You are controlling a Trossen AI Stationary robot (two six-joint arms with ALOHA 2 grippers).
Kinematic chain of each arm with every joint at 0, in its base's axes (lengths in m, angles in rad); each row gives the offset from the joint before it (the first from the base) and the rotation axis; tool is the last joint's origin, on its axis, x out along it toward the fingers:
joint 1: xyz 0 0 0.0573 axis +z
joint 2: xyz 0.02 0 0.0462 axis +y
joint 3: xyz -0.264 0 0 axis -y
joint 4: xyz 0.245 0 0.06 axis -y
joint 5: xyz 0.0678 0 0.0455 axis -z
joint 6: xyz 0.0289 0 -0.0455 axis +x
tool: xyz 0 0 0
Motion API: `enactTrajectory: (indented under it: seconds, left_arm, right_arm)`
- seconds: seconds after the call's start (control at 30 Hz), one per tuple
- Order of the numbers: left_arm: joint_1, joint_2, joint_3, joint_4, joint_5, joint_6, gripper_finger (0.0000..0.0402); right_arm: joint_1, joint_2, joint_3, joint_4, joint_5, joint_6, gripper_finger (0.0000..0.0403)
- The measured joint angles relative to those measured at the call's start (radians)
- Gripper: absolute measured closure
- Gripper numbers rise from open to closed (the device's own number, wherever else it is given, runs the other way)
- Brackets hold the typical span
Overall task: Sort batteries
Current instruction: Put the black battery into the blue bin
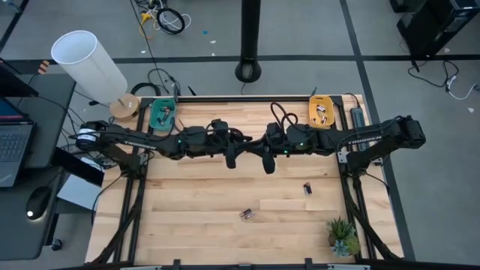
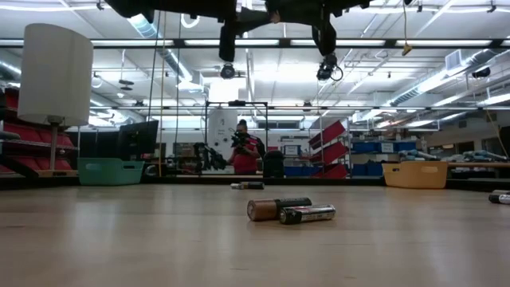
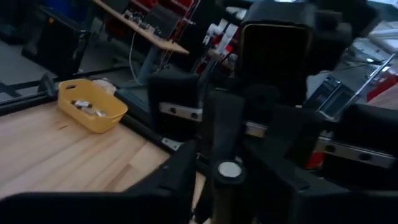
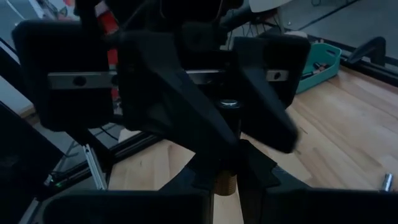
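Table [image 1: 195,225] below, both arms meeting high over its middle. Right pincer [image 1: 268,166] is clamped on one battery [image 4: 226,180]. Left pincer [image 1: 231,161] sits at its far end, grip I cannot tell. Right shouldn't release before left bites squarely. Loose batteries [image 1: 247,214] lie near the front.

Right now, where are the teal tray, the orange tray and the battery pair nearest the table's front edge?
teal tray [image 1: 163,115]: high view, on its rim.
orange tray [image 1: 322,111]: high view, on its wall.
front battery pair [image 1: 247,214]: high view, at the pair's middle.

Batteries [image 1: 247,214] lying paired mid-table; another pair [image 1: 307,189] nearby.
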Motion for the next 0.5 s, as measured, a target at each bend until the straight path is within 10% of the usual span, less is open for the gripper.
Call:
enactTrajectory:
  seconds: [0.13,0.5]
  left_arm:
    - [-0.003,0.002,0.002,0.025,0.011,0.046,0.0349]
    - [0.058,-0.131,0.000,-0.300,-0.056,0.082,0.0347]
  right_arm:
    - [0.000,0.000,0.000,0.006,-0.002,0.003,0.0357]
    - [-0.016,-0.013,0.003,-0.096,-0.002,0.028,0.0200]
